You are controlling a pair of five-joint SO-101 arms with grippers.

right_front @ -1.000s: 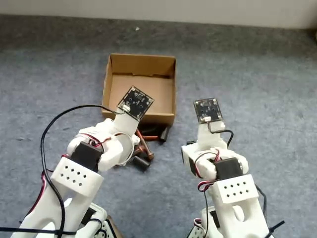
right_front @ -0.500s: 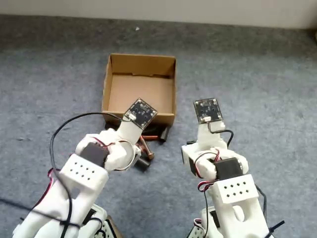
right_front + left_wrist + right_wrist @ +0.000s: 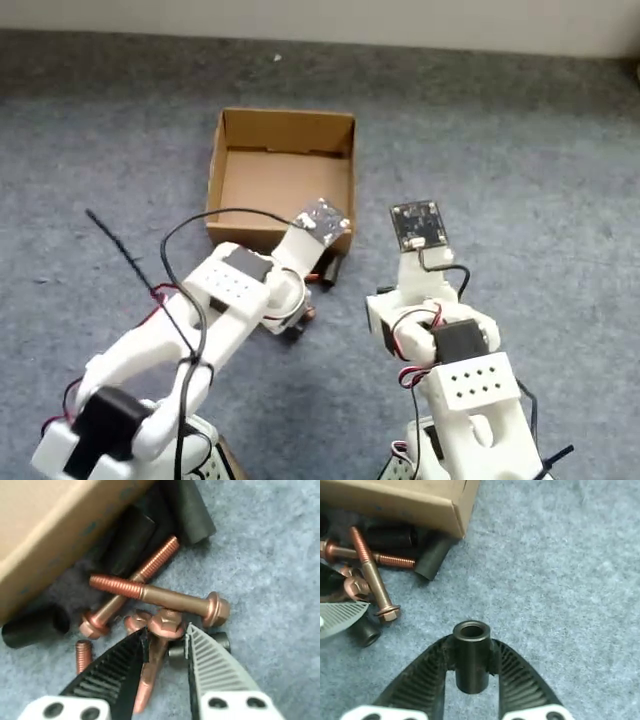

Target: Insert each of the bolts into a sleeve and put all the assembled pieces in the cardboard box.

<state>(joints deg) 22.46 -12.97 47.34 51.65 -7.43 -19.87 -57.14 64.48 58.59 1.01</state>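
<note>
Grip check: right claw (image 3: 471, 649) is pinching the upright sleeve (image 3: 471, 667), black, fingers pressed on both flanks, open bore facing the cam. Grey carpet (image 3: 560, 580) lies below it. Just past the tips and off to one side, a short sleeve (image 3: 367, 634) lies on the carpet, w/ a white ribbed finger (image 3: 340, 616) from the other arm poking in right beside it. Farther out is the bolt pile (image 3: 370, 580), copper shanks crossed over each other. At the pile's far edge a lying sleeve (image 3: 432, 555) points at the corner of the cardboard box (image 3: 420, 502).

Over to the left claw (image 3: 166, 630): fingers spread, one black, one white, straddling the head of a hex-head bolt (image 3: 162, 624) on the carpet. Its shank runs back btwn the fingers. Can't tell if the pads touch it. Directly ahead of the tips a long bolt (image 3: 170, 599) lies crosswise, flanged head close to the white finger. A 3rd bolt (image 3: 150, 565) crosses it, threads aimed along the box wall. Beyond those, black sleeves (image 3: 130, 535) lie along the box wall, one more out past the 3rd bolt's head.

From the high cam, the box sits open-topped, farthest out from both claws, w/ the pile against its near wall.
</note>
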